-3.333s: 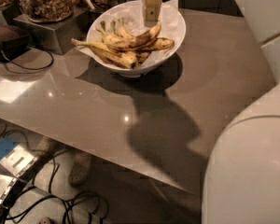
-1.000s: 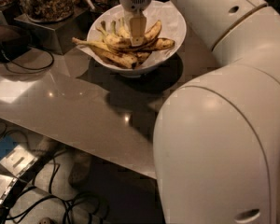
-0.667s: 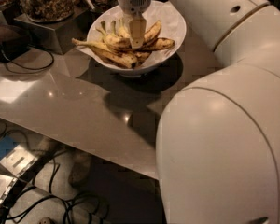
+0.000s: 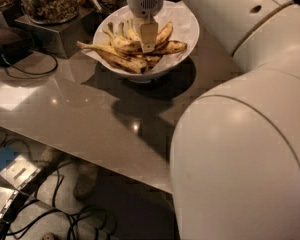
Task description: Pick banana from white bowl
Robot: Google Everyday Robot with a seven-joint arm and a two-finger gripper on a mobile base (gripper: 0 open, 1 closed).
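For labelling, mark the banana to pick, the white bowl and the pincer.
banana [image 4: 121, 44]: camera view, its plump middle.
white bowl [image 4: 186, 20]: camera view, bare right inner wall.
pincer [image 4: 148, 47]: camera view, its tip, down in the bowl.

My gripper [image 4: 148, 40] hangs inside the bowl [image 4: 187, 24], just over the pile of bananas [image 4: 125, 59] lying in it. The bowl stands on the table [image 4: 90, 114]. Left of my gripper, a jar [image 4: 50, 1] sits on a box [image 4: 55, 34], with a cable [image 4: 37, 69] in front of it.
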